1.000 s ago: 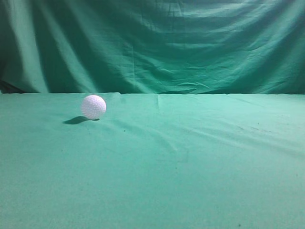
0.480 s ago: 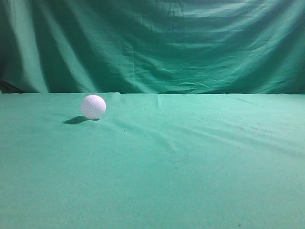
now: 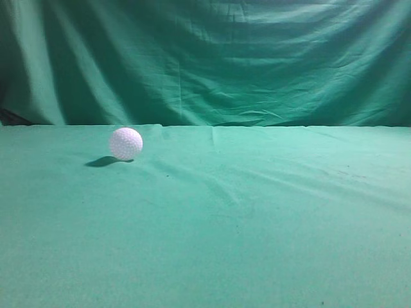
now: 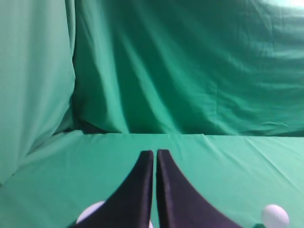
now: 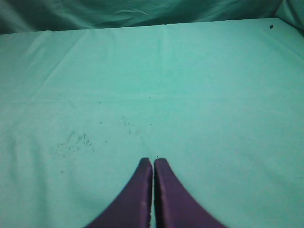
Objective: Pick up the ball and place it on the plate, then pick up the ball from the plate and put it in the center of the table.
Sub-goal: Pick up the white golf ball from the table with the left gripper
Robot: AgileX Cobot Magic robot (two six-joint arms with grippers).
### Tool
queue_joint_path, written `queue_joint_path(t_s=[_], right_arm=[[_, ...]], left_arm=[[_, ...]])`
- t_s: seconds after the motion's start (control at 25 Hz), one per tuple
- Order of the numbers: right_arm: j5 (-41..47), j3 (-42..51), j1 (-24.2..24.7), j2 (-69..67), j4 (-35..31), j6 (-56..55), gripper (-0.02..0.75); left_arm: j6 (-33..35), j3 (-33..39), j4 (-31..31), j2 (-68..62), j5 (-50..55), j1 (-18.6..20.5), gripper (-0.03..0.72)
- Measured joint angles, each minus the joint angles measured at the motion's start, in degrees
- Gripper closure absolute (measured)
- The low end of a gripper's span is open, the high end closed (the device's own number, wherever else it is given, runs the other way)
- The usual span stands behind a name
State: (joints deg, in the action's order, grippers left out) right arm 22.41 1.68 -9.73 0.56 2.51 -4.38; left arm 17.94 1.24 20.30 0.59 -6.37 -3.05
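Note:
The ball [image 3: 126,143], small, white and dimpled, rests on the teal-green table [image 3: 257,224] at the back left. It also shows in the left wrist view [image 4: 275,216], at the lower right. My left gripper [image 4: 155,153] is shut and empty, low over the table, well left of the ball. A white rounded shape [image 4: 89,212] lies partly hidden under its jaws; I cannot tell whether it is the plate. My right gripper [image 5: 153,160] is shut and empty over bare table cloth [image 5: 190,85]. No plate and no gripper shows in the exterior view.
A darker green curtain [image 3: 212,58] with folds hangs behind the table's back edge; in the left wrist view [image 4: 38,85] it also closes off the left side. Small dark specks [image 5: 76,140] mark the cloth.

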Motion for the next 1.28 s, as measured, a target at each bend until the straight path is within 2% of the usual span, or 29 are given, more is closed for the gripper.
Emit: queue_joint_path(t_s=[0.12,0.24,0.32,0.44,0.64,1.08,1.28], right_arm=[[0.0,0.0,0.0,0.0,0.0,0.0,0.738],[0.0,0.0,0.0,0.0,0.0,0.0,0.738],[0.0,0.0,0.0,0.0,0.0,0.0,0.738],[0.0,0.0,0.0,0.0,0.0,0.0,0.738],[0.0,0.0,0.0,0.0,0.0,0.0,0.738],[0.0,0.0,0.0,0.0,0.0,0.0,0.738],[0.0,0.0,0.0,0.0,0.0,0.0,0.738]], left_arm=[[-1.12,0.0,0.21,0.0,-3.19,0.0,0.688],[-7.19,0.0,0.39,0.0,-5.24,0.0,0.688],[-11.72,-1.96,0.86,0.0,-1.93,0.0,0.688],[-13.85,-9.39,0.86,-1.69,8.22,0.0,0.688],[-11.73,-19.68,0.19,-13.02,24.88,0.0,0.688],[-11.02,-20.47,1.47,-19.44,28.63,0.0,0.688],[0.41,-29.48,2.36,-26.63,41.12,-0.16,0.688]])
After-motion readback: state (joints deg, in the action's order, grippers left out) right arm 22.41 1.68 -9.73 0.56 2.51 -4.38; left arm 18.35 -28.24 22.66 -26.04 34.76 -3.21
